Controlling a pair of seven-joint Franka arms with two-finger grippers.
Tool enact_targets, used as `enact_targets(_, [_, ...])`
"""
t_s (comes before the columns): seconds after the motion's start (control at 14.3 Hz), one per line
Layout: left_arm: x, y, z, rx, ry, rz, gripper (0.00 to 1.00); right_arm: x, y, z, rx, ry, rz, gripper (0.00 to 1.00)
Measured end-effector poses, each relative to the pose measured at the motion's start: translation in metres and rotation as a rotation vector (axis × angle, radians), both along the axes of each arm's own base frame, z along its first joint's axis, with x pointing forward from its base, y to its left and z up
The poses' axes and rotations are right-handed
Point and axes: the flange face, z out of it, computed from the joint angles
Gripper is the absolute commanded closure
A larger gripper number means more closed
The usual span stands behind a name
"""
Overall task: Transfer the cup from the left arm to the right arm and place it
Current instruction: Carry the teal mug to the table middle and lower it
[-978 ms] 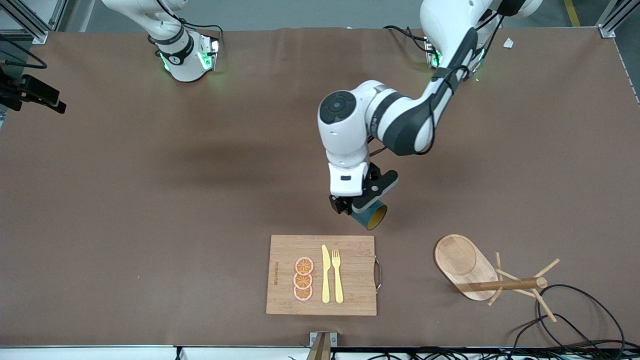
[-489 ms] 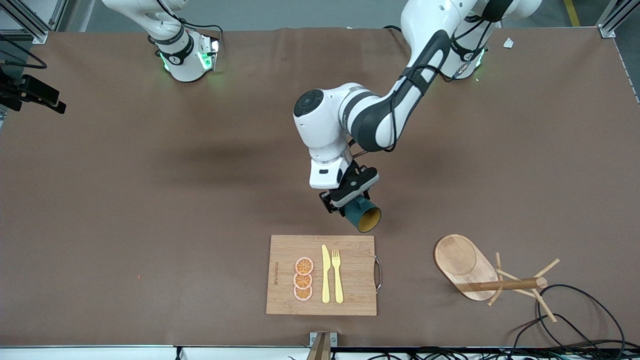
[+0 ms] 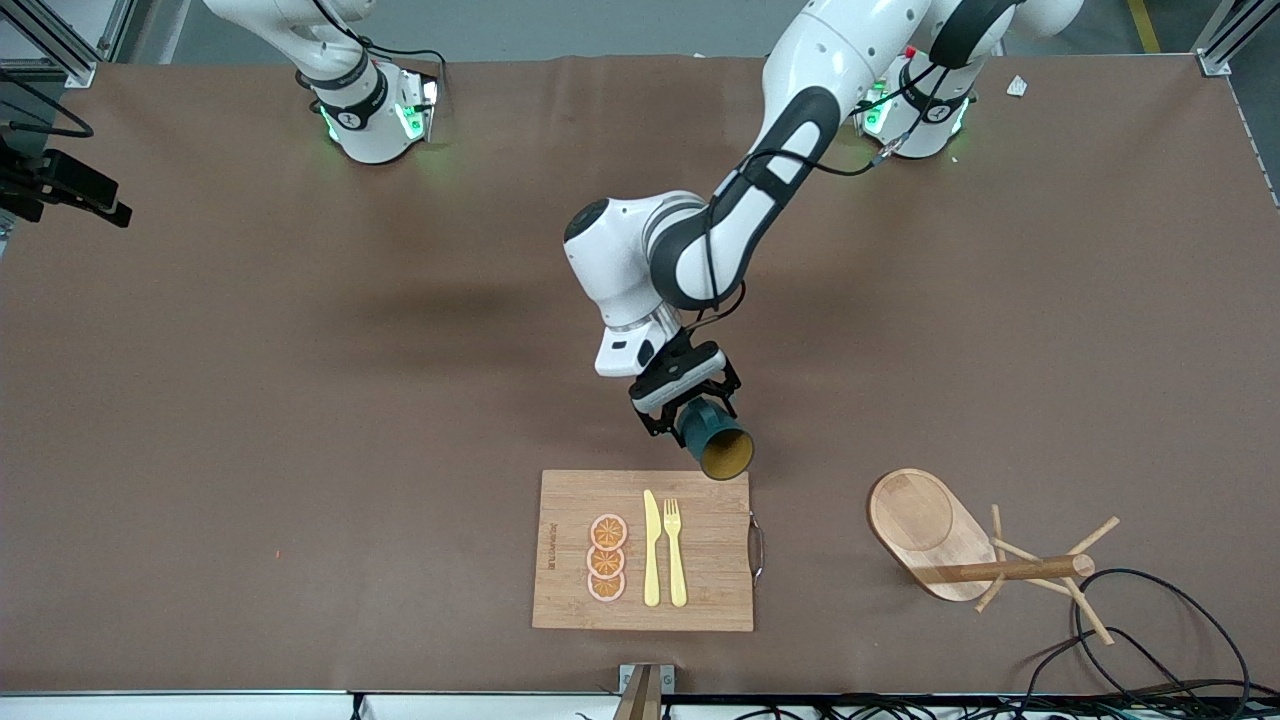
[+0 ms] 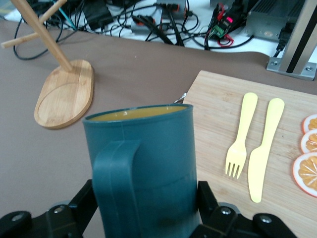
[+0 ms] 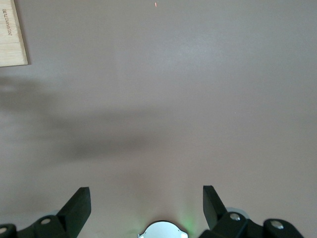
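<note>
Front view shows the left gripper (image 3: 690,415) in the air above the bare bench (image 3: 300,400), just short of the cutting board's (image 3: 700,600) far edge, its fingers closed on the cup (image 3: 718,440). Cup is carried tilted, its yellow mouth facing toward the front camera and upward over the board's edge.

Left wrist view confirms the hold: cup (image 4: 143,168) sits between the two fingers, clamped across its lower body near the base, with the handle (image 4: 113,183) turned toward the wrist camera and free of both fingers. Rim and upper wall stand clear of the fingers.

Handling judgement: cup appears rigid, light and smooth-walled, likely plastic or glazed, so it may slip under a loose clamp but should not deform. Best takeover point for the second arm appears to be the exposed upper wall or rim, away from the handle.

Right gripper (image 5: 146,203) waits with its fingers spread wide and empty over bare bench; only the right arm's base region and gripper show in the front view.

Also present: fork (image 3: 675,550), knife (image 3: 651,550), three orange slices (image 3: 607,558) on the board, and a wooden mug stand (image 3: 940,535) toward the left arm's end.
</note>
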Motion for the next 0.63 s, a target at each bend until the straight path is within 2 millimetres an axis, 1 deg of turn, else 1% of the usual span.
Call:
enact_targets(0.07, [-0.001,-0.001,-0.008,0.019,-0.022,-0.011,0.34,0.000,0.000,0.000,0.000,0.000,0.000,0.00])
enact_targets(0.21, [-0.004,-0.004,-0.017,0.047,-0.066,-0.030,0.34,0.000,0.000,0.000,0.000,0.000,0.000,0.00])
enact_targets(0.63, [-0.023,-0.015,-0.052,0.210,-0.195,-0.101,0.35,0.000,0.000,0.000,0.000,0.000,0.000,0.00])
